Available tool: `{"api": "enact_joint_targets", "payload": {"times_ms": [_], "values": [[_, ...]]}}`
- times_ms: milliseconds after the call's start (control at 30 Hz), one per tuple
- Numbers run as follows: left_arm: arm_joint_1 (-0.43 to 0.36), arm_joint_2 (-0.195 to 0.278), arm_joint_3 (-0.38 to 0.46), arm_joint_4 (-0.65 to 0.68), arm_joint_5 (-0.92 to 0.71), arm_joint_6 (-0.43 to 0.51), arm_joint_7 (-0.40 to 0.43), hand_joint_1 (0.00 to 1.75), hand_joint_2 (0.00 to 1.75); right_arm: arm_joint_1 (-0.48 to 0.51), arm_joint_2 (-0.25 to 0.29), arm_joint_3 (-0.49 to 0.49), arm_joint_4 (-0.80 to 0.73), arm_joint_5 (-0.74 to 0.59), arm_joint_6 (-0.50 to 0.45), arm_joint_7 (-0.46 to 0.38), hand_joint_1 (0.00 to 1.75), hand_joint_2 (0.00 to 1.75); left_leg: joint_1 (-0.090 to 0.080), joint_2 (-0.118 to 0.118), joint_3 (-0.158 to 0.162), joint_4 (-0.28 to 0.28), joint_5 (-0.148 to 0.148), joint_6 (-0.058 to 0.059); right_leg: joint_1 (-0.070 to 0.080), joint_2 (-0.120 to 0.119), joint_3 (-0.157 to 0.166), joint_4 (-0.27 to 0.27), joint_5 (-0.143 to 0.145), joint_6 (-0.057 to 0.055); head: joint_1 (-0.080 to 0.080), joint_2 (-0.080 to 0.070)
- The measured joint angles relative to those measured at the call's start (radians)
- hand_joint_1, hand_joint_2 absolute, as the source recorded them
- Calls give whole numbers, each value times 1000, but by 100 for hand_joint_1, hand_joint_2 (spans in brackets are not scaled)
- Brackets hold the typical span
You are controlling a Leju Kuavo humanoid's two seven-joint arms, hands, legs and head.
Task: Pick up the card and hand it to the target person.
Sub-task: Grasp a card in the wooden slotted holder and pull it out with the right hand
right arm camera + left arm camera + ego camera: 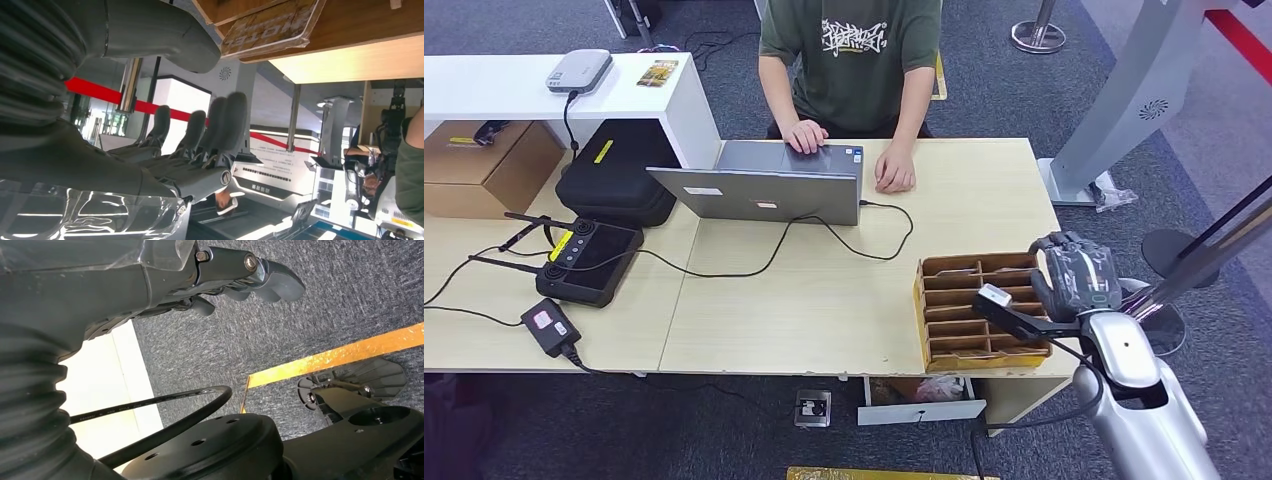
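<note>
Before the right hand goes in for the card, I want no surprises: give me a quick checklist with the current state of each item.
1. Right hand free to grasp: ok. In the right wrist view its fingers are straight and apart, holding nothing.
2. Right hand near the wooden card organizer: ok. It hovers at the organizer's right end.
3. Card located in a compartment: ok. Card edges are visible in the back slots from the head view.
4. Left hand out of the way: ok. It hangs over the carpet, holding nothing.
5. Target person ready to receive: not ok. Both of the person's hands rest at the laptop.
6. Laptop cable clear of the organizer: ok.
</note>
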Motion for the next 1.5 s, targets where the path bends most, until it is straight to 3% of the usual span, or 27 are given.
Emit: {"api": "enact_joint_targets", "payload": {"times_ms": [200,400,500,567,633,767,1000,1167,1500], "values": [[0,2,-1,0,-2,0,0,0,175,-28,15,0,41,0,0,-3,84,175,0,0,0,0,0,0,0,0,0,0,0,0,0,0],[-2,1,-1,0,-5,0,5,0,175,-53,33,0,77,0,1,-9,91,175,0,0,0,0,0,0,0,0,0,0,0,0,0,0],[-4,0,-1,0,-7,0,8,0,175,-63,40,0,91,1,1,-10,113,175,0,0,0,0,0,0,0,0,0,0,0,0,0,0],[-6,-1,-1,0,-7,0,10,0,175,-67,44,0,97,1,1,-10,144,175,0,0,0,0,0,0,0,0,0,0,0,0,0,0],[-7,-2,-1,0,-7,0,10,0,175,-69,46,0,103,1,1,-11,163,175,0,0,0,0,0,0,0,0,0,0,0,0,0,0],[-8,-3,-1,0,-8,0,11,0,175,-69,49,0,109,1,1,-11,171,175,0,0,0,0,0,0,0,0,0,0,0,0,0,0],[-9,-3,-3,0,-17,0,12,0,175,-65,50,0,102,5,-3,-11,169,175,0,0,0,0,0,0,0,0,0,0,0,0,0,0],[-9,-3,-4,0,-25,0,11,0,175,-49,50,0,61,11,-8,-11,152,175,0,0,0,0,0,0,0,0,0,0,0,0,0,0],[-10,-3,-5,0,-41,0,5,0,175,-25,33,0,-111,-2,-22,-31,147,175,0,0,0,0,0,0,0,0,0,0,0,0,0,0]]}}
